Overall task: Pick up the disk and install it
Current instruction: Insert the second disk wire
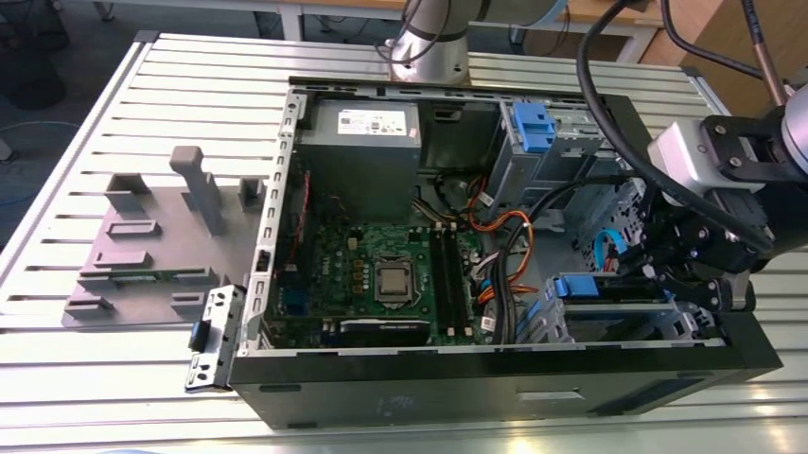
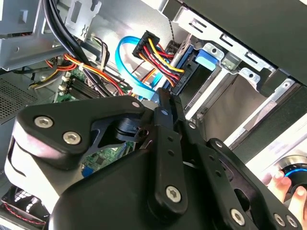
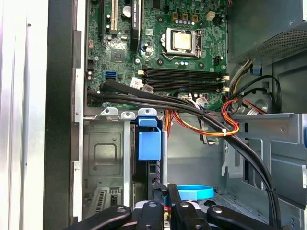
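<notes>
One disk (image 3: 148,146), sitting edge-on in the drive cage (image 3: 103,158) slot dead ahead of the gripper (image 3: 166,194), with its blue tab on the end away from the gripper. One gripper, nosed right up to the disk's near end. I can't tell whether it's clamped or released.

One more blue latch (image 1: 531,123), no drive on it, is on the other bay, well apart from the gripper. Also one power supply (image 1: 363,142), one CPU socket (image 3: 181,42) and one grey fixture (image 1: 139,255) out on the table (image 1: 151,85), far side of the case (image 1: 505,388) from the gripper.

In the way:
- One black cable bundle (image 3: 158,98) crosses just beyond the cage, between it and the motherboard (image 3: 144,28).
- Red/yellow/orange wires (image 3: 230,125) run beside the bundle.
- One blue data cable (image 3: 194,191) loops just beside the gripper.

The second wrist view adds a black connector (image 2: 178,82) on red/yellow/black leads right at the gripper tip; I can't tell if it's seated. Behind the gripper there, a person's hand (image 2: 296,197) is at a blue-lit knob (image 2: 293,168). The exterior view gives me the whole open case.
</notes>
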